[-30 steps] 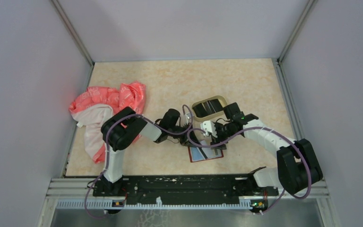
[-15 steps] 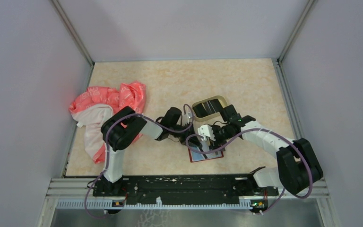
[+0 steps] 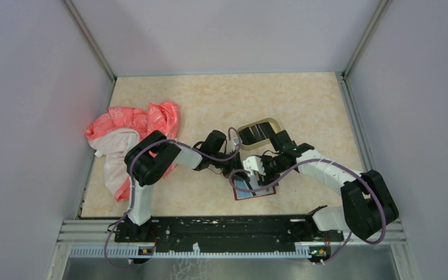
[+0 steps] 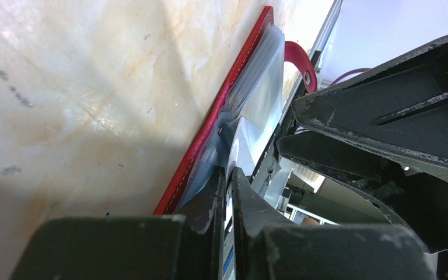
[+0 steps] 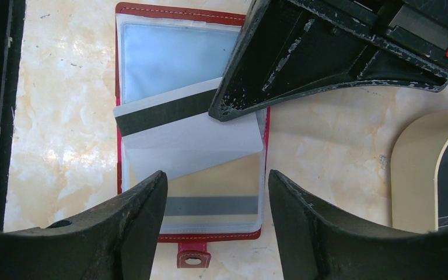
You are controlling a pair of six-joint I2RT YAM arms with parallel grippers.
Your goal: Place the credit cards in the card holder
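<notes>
Cloth [image 3: 133,133] lies left; tray [image 5: 411,175] sits just beyond card holder [image 5: 169,55]. Left gripper [image 4: 228,175] pinches striped credit card [image 5: 175,137] there, under open right gripper [image 5: 216,192].

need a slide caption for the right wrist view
Left end effector holds a striped grey card askew over the open red card holder, with the right end effector open above.

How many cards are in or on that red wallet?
3, all on the wallet: a blue card in the upper sleeve, a gold card in the lower, a striped card askew across both, pinched by the left gripper. Others may be hidden beneath.
</notes>
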